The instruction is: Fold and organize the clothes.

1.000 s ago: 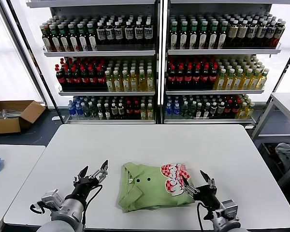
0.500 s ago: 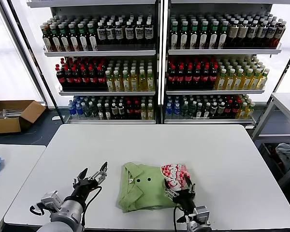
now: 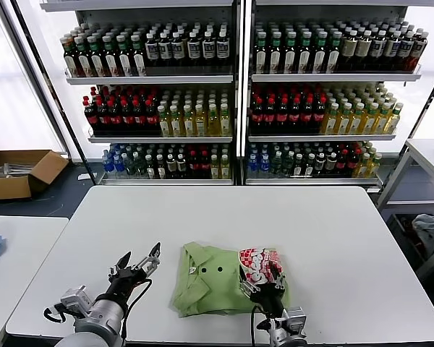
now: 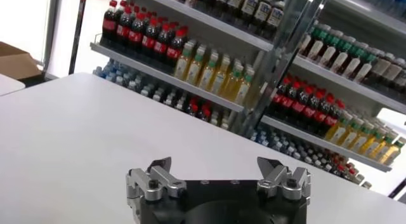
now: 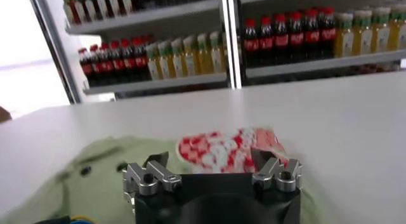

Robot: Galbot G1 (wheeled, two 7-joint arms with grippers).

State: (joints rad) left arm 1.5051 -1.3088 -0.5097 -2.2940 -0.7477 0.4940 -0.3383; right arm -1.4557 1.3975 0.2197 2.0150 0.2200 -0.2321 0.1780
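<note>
Lying folded at lower centre of the head view, shirt rests on the white bench (checkered print toward its right side). Right claw sits over the shirt's right part, spread wide, gripping nothing. Left claw hovers lower left, clear of the shirt, also spread and empty.

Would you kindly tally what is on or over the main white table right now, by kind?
Light green shirt: 1
Robot tools: 2, the left tool open beside the shirt and the right tool open over its checkered print
Total: 3
</note>
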